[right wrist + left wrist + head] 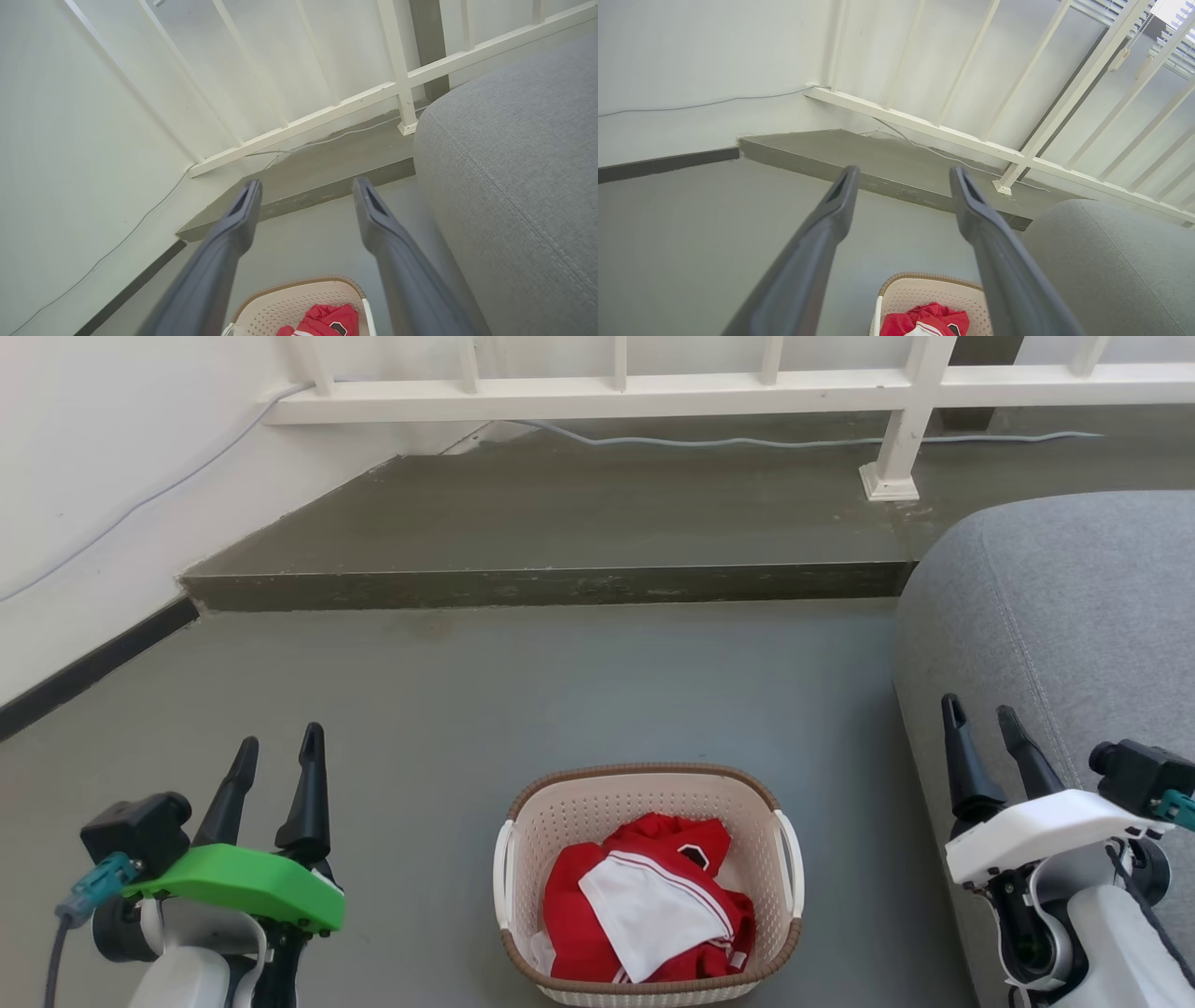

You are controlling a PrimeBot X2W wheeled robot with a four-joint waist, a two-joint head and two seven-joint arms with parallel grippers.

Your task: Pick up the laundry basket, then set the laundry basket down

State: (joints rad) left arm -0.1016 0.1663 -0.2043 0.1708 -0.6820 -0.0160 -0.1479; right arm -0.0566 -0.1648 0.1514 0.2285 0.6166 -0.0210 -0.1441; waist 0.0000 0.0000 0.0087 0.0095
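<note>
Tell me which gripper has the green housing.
The left gripper: its housing is bright green, while the right gripper has a white one and hovers beside the grey sofa.

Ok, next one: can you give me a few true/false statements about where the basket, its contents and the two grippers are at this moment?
1. The laundry basket sits on the floor between the two grippers. True.
2. The left gripper is shut on a basket handle. False: it is open, apart from the basket, holding nothing.
3. The basket is empty. False: red and white clothing lies in it.
4. The right gripper is open and holds nothing. True.
5. The basket stands on the raised step. False: it is on the lower floor, nearer the robot.
</note>
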